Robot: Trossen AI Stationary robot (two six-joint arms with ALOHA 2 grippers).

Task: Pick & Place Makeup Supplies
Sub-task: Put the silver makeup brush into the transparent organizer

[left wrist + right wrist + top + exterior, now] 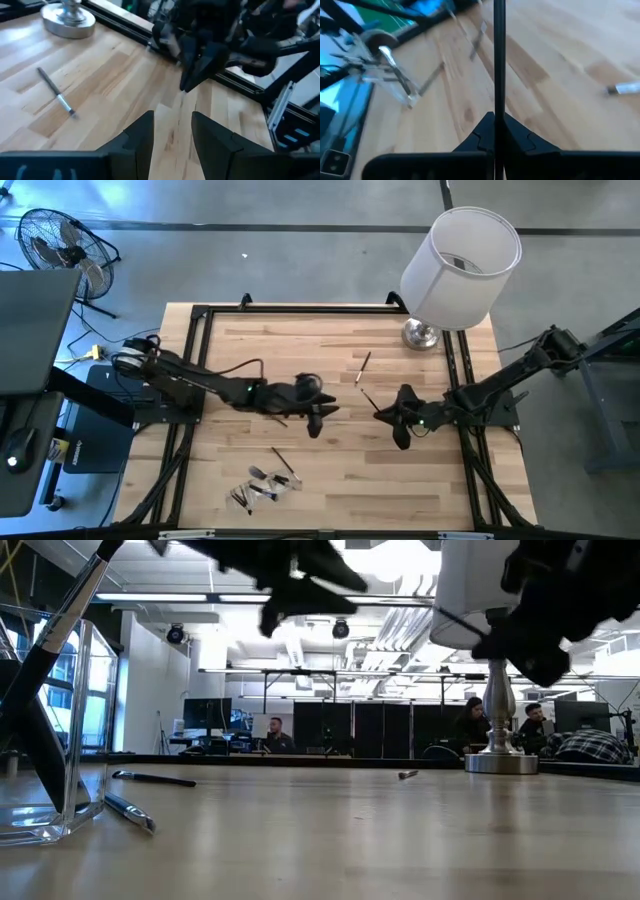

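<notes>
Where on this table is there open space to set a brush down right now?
Bare wood lies between the lamp base and the table's far-left corner, and along the near-right edge below the right hand, which grips a brush. Crowded: the near-left, where brushes cluster around the clear holder, and the middle, under both hands; the left hand is open.

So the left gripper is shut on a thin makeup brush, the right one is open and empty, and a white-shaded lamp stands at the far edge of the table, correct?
Not quite: the sides are swapped. The right wrist view shows the right gripper shut on a thin brush; the left wrist view shows the left gripper open and empty. The lamp stands as you say.
</notes>
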